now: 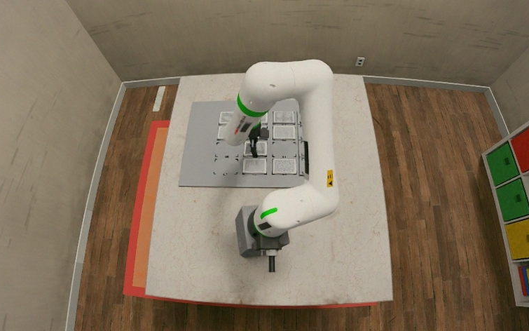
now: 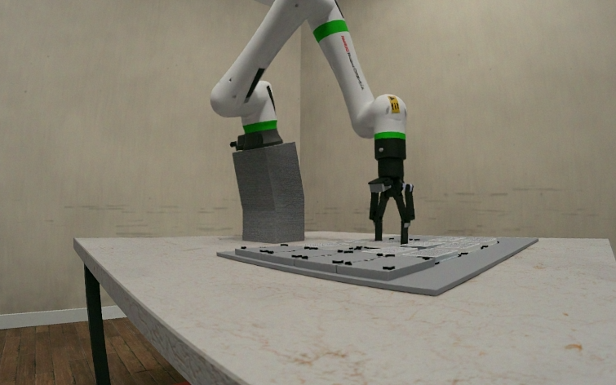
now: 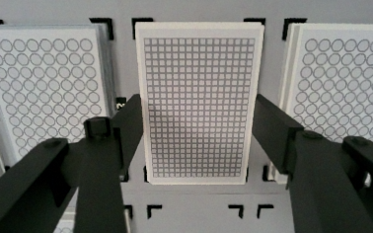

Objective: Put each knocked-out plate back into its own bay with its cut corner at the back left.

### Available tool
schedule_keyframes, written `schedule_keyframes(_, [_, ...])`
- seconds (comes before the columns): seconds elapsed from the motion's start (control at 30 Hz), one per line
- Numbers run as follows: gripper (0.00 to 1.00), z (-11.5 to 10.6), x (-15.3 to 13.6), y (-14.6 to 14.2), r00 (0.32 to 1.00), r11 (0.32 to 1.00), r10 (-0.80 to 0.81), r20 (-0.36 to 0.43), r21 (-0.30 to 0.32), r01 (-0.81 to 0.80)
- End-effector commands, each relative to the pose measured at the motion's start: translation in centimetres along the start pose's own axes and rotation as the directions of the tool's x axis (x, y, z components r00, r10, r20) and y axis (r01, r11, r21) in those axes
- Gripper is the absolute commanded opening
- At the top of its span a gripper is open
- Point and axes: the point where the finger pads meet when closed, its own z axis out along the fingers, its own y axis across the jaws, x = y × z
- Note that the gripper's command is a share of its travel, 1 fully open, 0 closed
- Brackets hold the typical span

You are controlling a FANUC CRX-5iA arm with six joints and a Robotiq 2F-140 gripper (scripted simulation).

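- Jaws were clamped on the long sides of the 384-well plate (image 3: 197, 104) — gripper (image 3: 197, 129) stood partway closed with the plate between the pads.
- Plate sat low over the deck (image 1: 200, 144), in the second row from the front, middle-left column by the top view; I judged that to be bay 22, its own bay.
- Risk: the plate's near edge looked slightly past the front corner pieces (image 3: 153, 209) in the wrist view. If released like that it could have ridden up on a corner and ended tilted, not flat.
- Risk: grip was near the middle of the plate's length, but a lift or slide could still have let it pivot between the pads and skew.
- Risk: 96-well plates (image 3: 46, 84) sat just beside it on both sides; any sideways correction could have nudged one out of its bay.
- Cut corner was too small to confirm.
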Motion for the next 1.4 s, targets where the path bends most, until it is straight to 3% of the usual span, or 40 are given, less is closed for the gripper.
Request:
schedule_keyframes(0.0, [0.10,-0.05,-0.03,-0.07,1.000,1.000,0.000,0.000,0.001,0.000])
schedule_keyframes(0.67, [0.10,0.06,-0.03,-0.07,1.000,1.000,0.000,0.000,0.001,0.000])
schedule_keyframes(0.7, [0.70,0.05,-0.03,-0.07,1.000,1.000,0.000,0.000,0.001,0.000])
schedule_keyframes(1.37, [0.70,0.06,-0.02,-0.06,1.000,1.000,0.000,0.000,0.001,0.000])
